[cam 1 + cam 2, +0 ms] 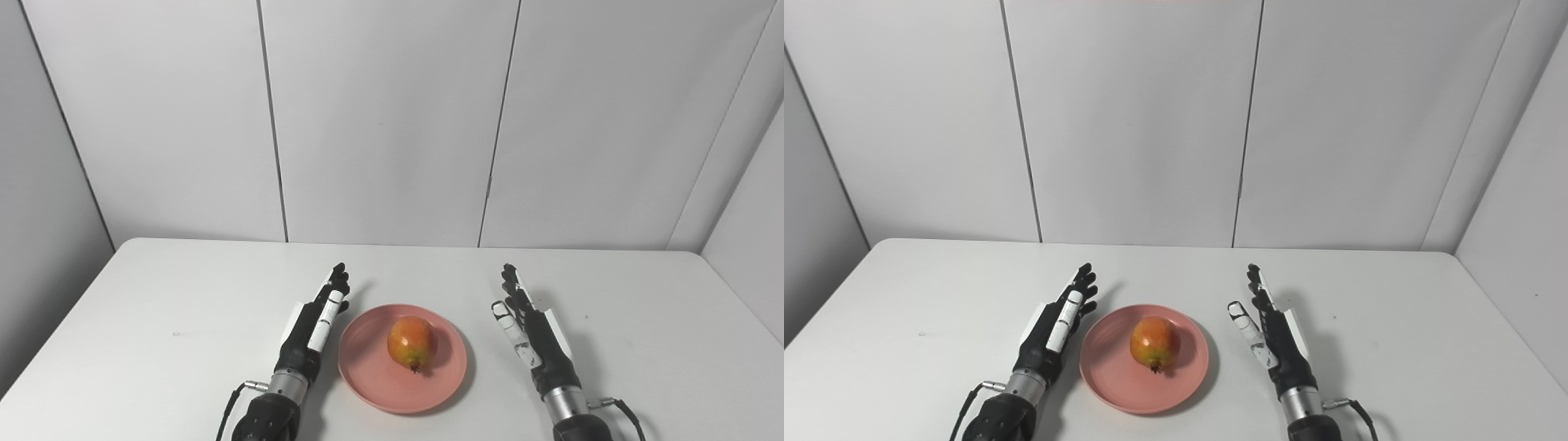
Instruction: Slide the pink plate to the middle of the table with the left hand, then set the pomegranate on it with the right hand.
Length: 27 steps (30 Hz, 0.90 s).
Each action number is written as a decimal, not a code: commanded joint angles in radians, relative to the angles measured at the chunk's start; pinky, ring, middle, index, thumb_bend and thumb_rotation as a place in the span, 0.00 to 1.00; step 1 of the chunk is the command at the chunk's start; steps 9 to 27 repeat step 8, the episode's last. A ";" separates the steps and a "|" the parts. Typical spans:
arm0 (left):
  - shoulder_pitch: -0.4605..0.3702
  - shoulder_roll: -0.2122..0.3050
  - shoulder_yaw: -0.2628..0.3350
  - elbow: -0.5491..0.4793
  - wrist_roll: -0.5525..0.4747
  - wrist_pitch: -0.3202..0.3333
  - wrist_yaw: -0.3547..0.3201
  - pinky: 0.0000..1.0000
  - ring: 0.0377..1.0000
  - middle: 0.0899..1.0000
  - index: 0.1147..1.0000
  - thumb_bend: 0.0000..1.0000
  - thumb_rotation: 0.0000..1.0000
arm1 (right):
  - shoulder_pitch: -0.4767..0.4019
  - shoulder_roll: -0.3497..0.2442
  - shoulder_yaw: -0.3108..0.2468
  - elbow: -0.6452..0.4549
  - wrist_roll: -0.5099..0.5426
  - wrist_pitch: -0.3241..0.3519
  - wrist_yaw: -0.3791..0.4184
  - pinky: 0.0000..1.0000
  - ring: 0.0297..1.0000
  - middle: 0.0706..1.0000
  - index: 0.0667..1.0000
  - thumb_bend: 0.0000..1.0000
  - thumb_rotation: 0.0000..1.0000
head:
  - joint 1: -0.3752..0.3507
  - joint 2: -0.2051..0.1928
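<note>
Both hands are held on edge, palms inward, with fingers stretched out, holding nothing: the left hand (312, 327) just beside the pink plate (367, 373), the right hand (530, 337) a little way off its other side. Between them, the pomegranate (411, 343) sits on the plate, mid-table (153, 318). Both steps look done; I judge nothing remains but drawing back. Nothing blocks either hand.

light: bright, even, diffuse | shadows: soft — falling right of each object; faint | focus: sharp | glare: none
</note>
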 commanded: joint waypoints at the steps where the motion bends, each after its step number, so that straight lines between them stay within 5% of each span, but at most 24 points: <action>1: -0.001 0.025 0.016 0.025 -0.017 -0.042 -0.007 0.93 0.96 0.99 0.99 0.55 1.00 | -0.047 0.011 -0.010 -0.011 0.028 0.011 0.014 0.95 0.99 0.99 1.00 0.55 0.95 | -0.001 0.001; 27: -0.005 0.046 0.037 0.035 -0.038 -0.050 -0.025 0.94 0.97 0.99 0.99 0.56 1.00 | -0.048 0.021 -0.012 -0.005 0.030 0.028 0.010 0.94 0.96 0.98 1.00 0.56 0.94 | -0.014 0.005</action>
